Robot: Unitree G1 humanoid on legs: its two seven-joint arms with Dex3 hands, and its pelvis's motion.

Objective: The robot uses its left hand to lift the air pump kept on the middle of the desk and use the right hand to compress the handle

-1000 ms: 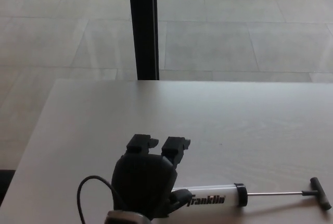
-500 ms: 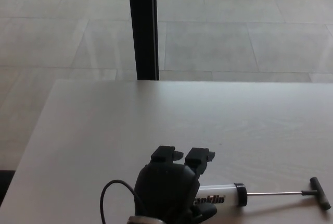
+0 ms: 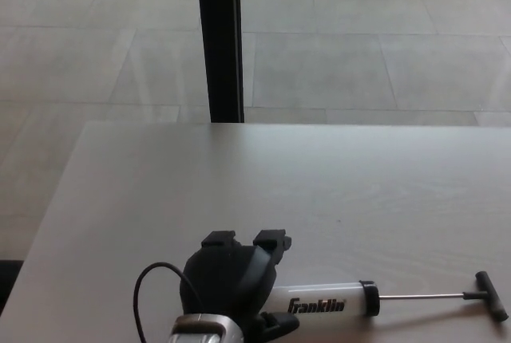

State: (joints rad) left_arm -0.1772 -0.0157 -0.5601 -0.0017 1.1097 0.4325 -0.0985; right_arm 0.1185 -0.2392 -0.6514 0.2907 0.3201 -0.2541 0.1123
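Left robot hand (image 3: 231, 283) retreated leftward along air pump (image 3: 335, 303), near desk (image 3: 319, 183) edge.

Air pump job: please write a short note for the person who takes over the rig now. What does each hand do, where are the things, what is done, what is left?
Left hand: at the near edge of the desk, over the left end of the Franklin air pump; whether it grips the barrel cannot be told.
Right hand: not in view.
Pump: lies flat on the desk, rod extended, T-handle at the right.
Done: left hand has reached the pump.
Left: lift the pump, then compress the handle with the right hand.
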